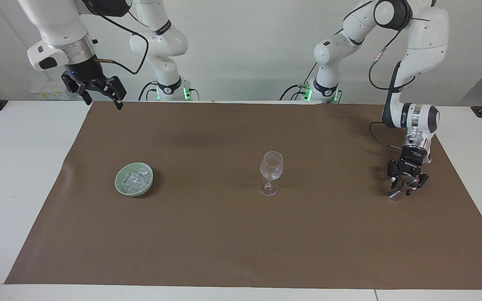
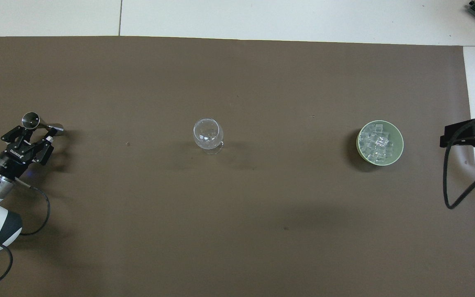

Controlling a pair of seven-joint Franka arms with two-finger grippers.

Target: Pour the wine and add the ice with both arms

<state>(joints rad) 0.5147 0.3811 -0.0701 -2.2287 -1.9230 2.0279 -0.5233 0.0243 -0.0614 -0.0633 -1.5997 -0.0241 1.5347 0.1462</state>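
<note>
Grasping comes first: the left gripper [image 1: 405,186] is low around a small metal measuring cup [image 2: 31,120] at its end of the surface [image 1: 241,234], and I cannot tell if its fingers grip it. Best to close fully, then lift it level. The right gripper [image 1: 98,97] waits high, fingers apart. The ice [image 1: 134,179] lies in a green bowl [image 1: 120,184], well apart from the wine glass [image 1: 271,166].

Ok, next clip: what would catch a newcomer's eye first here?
Probably the clear wine glass standing alone mid-mat, with the green bowl of ice toward the right arm's end. Then the left gripper down around a small metal jigger, while the right gripper waits, raised and open.
</note>
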